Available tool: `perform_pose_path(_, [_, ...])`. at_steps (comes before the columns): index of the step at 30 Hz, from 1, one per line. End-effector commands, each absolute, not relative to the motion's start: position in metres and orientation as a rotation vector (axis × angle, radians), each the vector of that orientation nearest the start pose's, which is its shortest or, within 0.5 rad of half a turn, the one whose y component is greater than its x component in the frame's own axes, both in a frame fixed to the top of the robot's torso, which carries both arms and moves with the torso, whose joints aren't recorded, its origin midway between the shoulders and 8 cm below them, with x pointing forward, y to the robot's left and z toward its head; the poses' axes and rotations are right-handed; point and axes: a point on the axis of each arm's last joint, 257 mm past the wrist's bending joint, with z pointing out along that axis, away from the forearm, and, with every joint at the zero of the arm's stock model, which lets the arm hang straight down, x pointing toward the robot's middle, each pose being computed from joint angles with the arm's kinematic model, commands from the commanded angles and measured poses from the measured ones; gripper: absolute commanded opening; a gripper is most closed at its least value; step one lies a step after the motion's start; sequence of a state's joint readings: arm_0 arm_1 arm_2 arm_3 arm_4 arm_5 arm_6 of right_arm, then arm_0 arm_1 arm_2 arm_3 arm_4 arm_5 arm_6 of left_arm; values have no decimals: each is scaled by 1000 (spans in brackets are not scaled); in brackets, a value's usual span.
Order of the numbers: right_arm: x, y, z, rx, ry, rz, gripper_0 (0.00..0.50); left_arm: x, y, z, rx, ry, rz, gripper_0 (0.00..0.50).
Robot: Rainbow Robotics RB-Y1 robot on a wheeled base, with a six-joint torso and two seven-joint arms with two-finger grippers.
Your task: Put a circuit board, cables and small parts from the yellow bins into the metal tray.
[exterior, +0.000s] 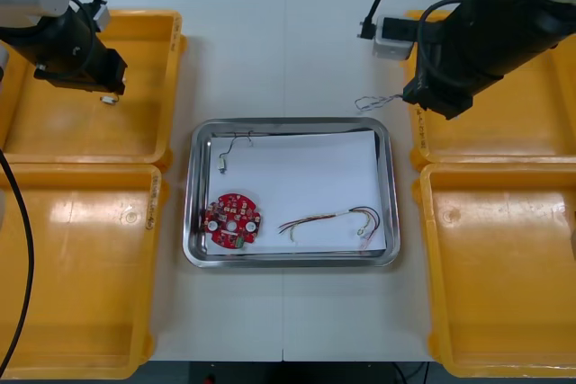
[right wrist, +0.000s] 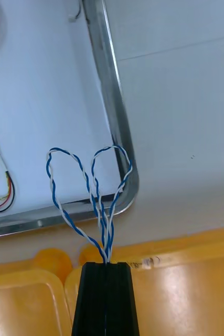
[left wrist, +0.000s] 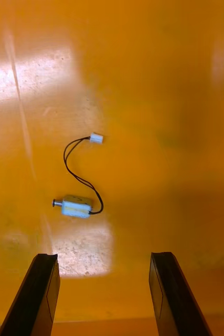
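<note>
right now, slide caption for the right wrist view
The right gripper, shut on the twisted blue and white cable, near a corner of the metal tray.

Bright, even light falls from overhead. In the front view the table (exterior: 288, 51) is pale with only soft shadows, and the yellow bins (exterior: 81, 222) carry wide, milky reflections on their floors. The metal tray (exterior: 392, 204) gleams along its rim (a thin white streak in the right wrist view), where the twisted blue and white cable (right wrist: 97, 210), pinched in the right gripper (right wrist: 106, 264), stands against brightly lit white. In the left wrist view, hot glare patches lie just beyond the left gripper (left wrist: 104, 256) and its parted fingers.
</note>
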State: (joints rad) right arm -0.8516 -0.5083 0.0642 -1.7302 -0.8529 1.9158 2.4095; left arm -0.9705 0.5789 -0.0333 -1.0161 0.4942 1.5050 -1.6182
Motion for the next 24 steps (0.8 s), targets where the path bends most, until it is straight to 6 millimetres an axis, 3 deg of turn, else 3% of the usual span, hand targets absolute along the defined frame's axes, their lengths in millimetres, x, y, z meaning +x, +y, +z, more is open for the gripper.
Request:
perform_pose_path(1, [478,-117,-98,-1875,1880,-83,0,631,354,-116,190,2534,154,500])
perform_pose_path(14, [481,-45,-124,-1980,1675,-137,0,643,357,-136,214,2513,182,500])
perform_pose_path(24, [485,-33,-149,-2088,1575,-289,0,647,354,-152,217,2513,165,500])
